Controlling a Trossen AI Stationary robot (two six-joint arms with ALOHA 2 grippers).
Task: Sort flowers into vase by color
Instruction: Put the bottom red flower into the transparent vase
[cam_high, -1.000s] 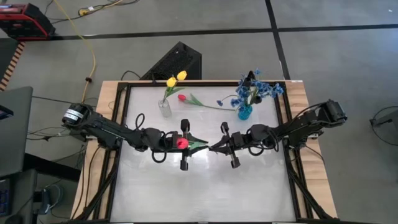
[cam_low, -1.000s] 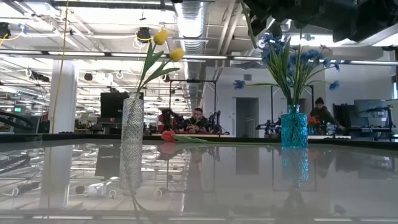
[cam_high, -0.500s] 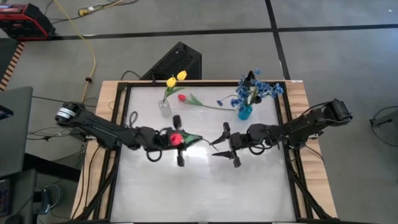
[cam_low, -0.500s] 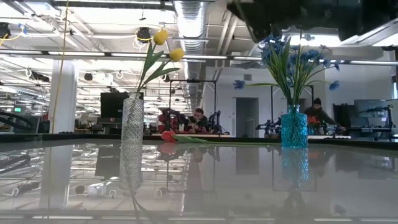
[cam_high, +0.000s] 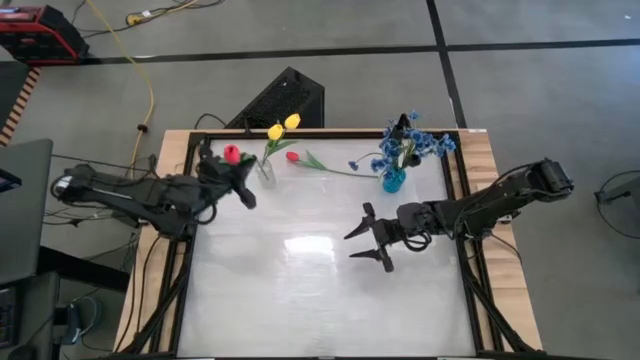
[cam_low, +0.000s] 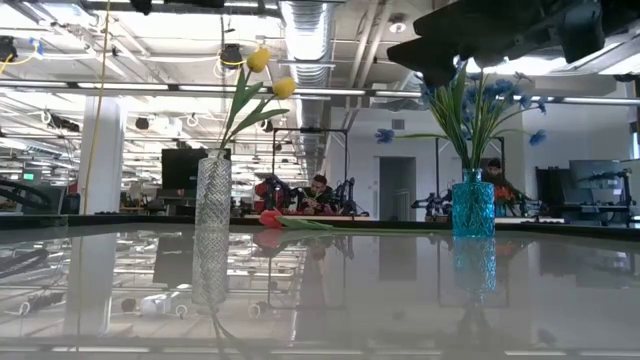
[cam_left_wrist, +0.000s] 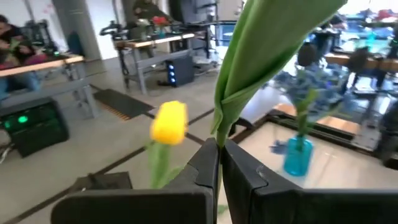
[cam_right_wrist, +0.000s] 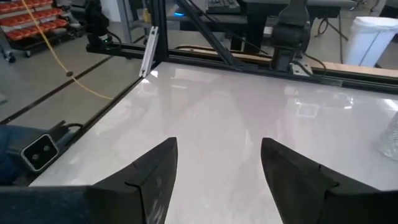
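I am seeing the left gripper (cam_high: 232, 170) hanging over the table's (cam_high: 320, 290) far left corner, just beside the clear vase (cam_high: 264, 174). Its fingers (cam_left_wrist: 205, 168) are pressing fully together on the green stem and leaf of a red tulip (cam_high: 232, 154), whose red head is showing just beyond the gripper toward the far edge. In the left wrist view the leaf (cam_left_wrist: 267, 50) is rising straight out from between the closed fingers.

The clear vase is standing near the far edge, left of centre, and is holding two yellow tulips (cam_high: 283, 127). In the low view they are leaning to the right above the vase's rim (cam_low: 213, 156).

A second red tulip (cam_high: 293, 156) is lying flat on the table by the far edge, between the two vases, with its stem running toward the blue vase (cam_high: 393, 181). That vase is standing near the far right corner and is holding the blue sprigs (cam_high: 415, 145); a dark head is showing among them, though I cannot tell what it is.

The right gripper (cam_high: 365, 238) is hanging over the middle of the table, toward the right edge, with its fingers (cam_right_wrist: 155, 171) spread wide apart and nothing between them. In the right wrist view only bare table is lying between the fingers.

In the low view I am seeing people sitting at benches in the room beyond the far edge.
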